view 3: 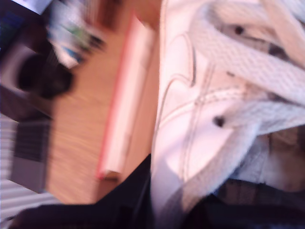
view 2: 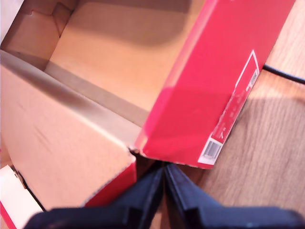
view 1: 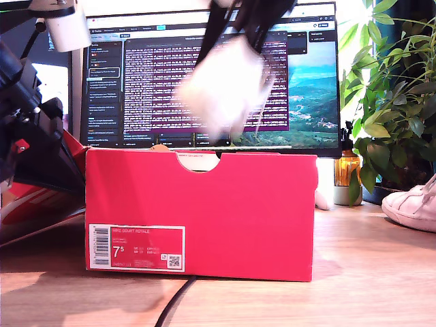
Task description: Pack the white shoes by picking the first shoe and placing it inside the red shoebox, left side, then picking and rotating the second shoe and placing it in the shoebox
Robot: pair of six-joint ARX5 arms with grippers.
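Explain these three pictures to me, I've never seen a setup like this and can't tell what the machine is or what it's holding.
This is a robot with two arms, each ending in a gripper. One picture comes from a camera standing on the desk, facing the red shoebox side-on. The other two come from cameras mounted on the grippers themselves.

In the desk view, the blurred white shape above the box is a white shoe held up by my second gripper; its own camera shows the laces and stitched side up close. My first gripper is shut and holds nothing; its camera looks down into the open box, and the part it shows has no shoe in it.

A second white shoe sits on the wooden desk at the desk view's right, beside a plant. A monitor stands behind.
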